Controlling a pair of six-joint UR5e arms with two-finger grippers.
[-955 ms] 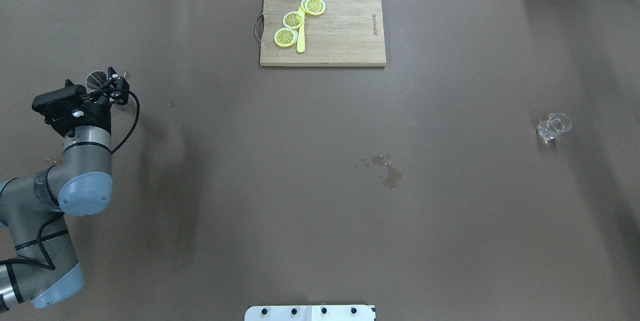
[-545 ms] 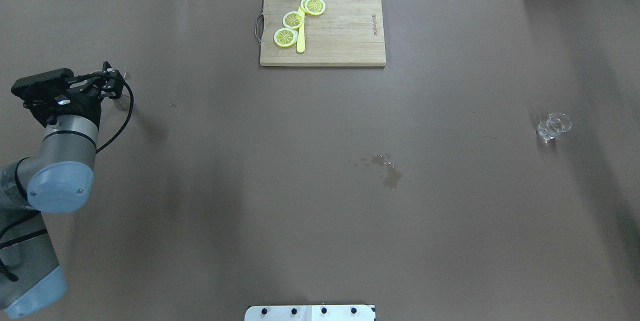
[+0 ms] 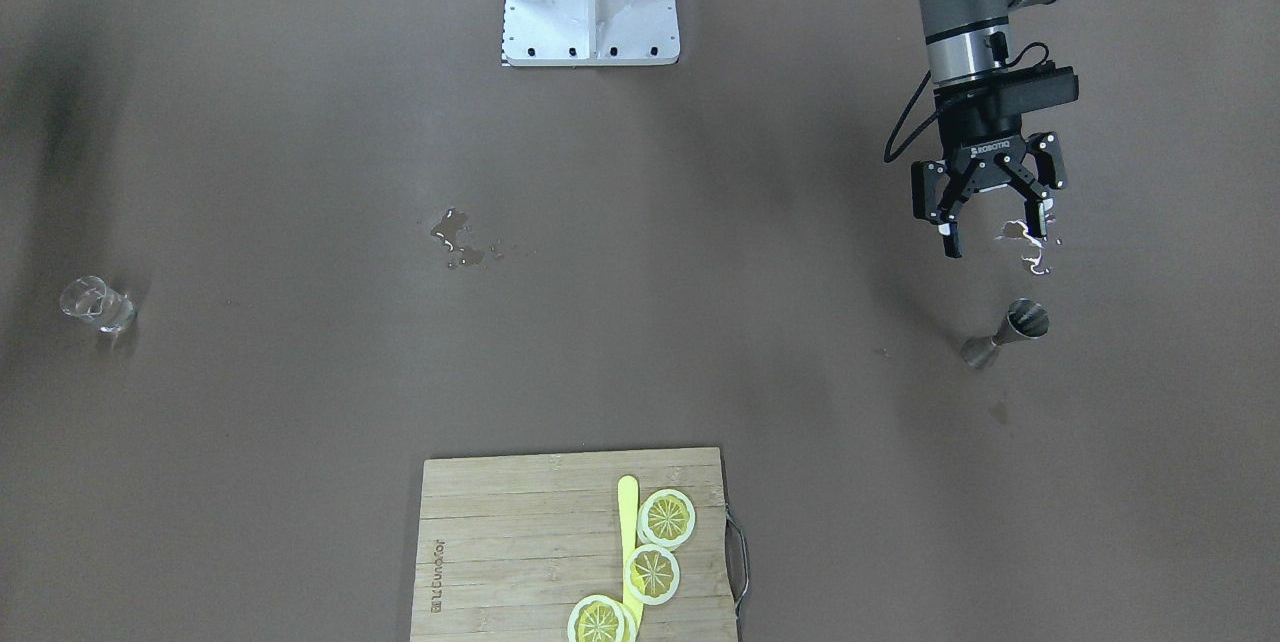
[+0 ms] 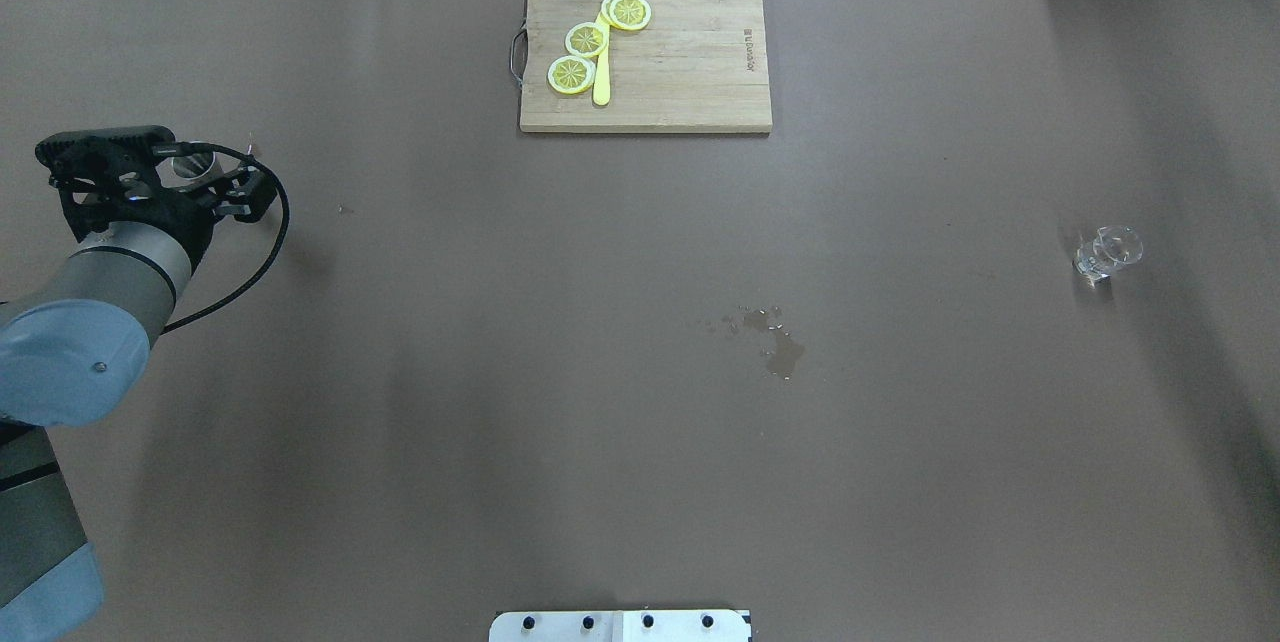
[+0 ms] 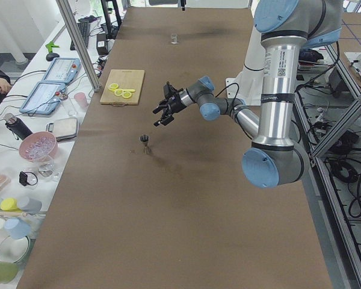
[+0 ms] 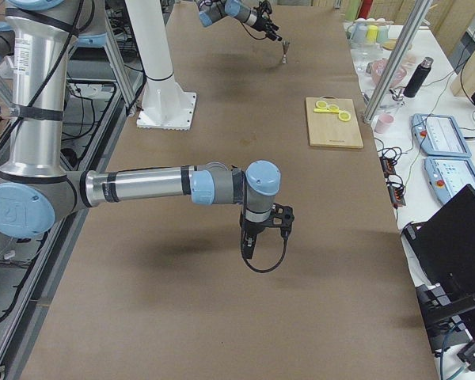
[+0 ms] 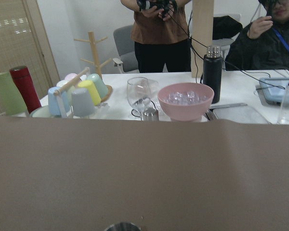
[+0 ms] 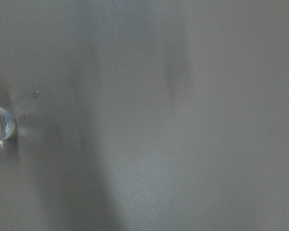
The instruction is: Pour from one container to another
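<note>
A small metal jigger (image 3: pixel 1005 332) stands upright on the brown table at the robot's left; its rim (image 4: pixel 190 164) peeks out beside the left wrist. My left gripper (image 3: pixel 993 222) hovers just short of the jigger, on the robot's side of it. It is open and holds nothing. The left wrist view shows only the jigger's rim (image 7: pixel 121 226) at the bottom edge. A clear glass (image 4: pixel 1105 252) stands far off at the right. My right gripper (image 6: pixel 248 249) shows in the exterior right view and at the left view's top edge, well above the table; whether it is open or shut I cannot tell.
A wooden cutting board (image 4: pixel 680 62) with lemon slices and a yellow knife lies at the table's far edge. A small puddle (image 4: pixel 775 342) marks the table's middle, and wet spots (image 3: pixel 1030 247) lie by the left gripper. The robot's base (image 3: pixel 590 2) stands at the near edge.
The left arm has swung toward the view's left edge and its wrist has turned. The jigger, half covered by the gripper before, now shows its rim again and has not shifted.
</note>
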